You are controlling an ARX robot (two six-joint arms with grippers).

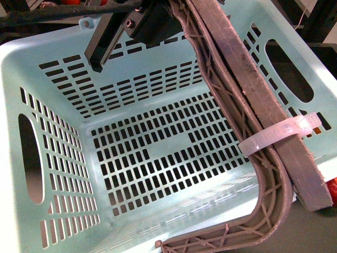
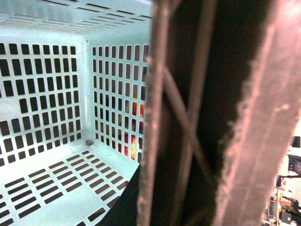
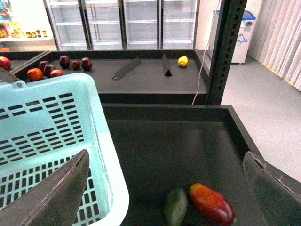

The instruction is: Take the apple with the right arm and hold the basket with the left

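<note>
Just beside the right hand (image 3: pixel 165 156) stands the basket (image 3: pixel 109 157).

basket (image 1: pixel 47 42) rim cropped, handle (image 2: pixel 263 117) blurred (very close)

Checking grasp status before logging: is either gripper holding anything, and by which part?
Right gripper is open and empty. Left gripper: its camera sits tight against the handle of the basket, but no fingers show, so a hold cannot be confirmed.

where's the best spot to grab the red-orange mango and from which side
Across its narrow middle, from above. The red-orange mango lies flat on the bin floor with the green mango close beside one end, so the open right gripper likely fits best over its short width.
</note>
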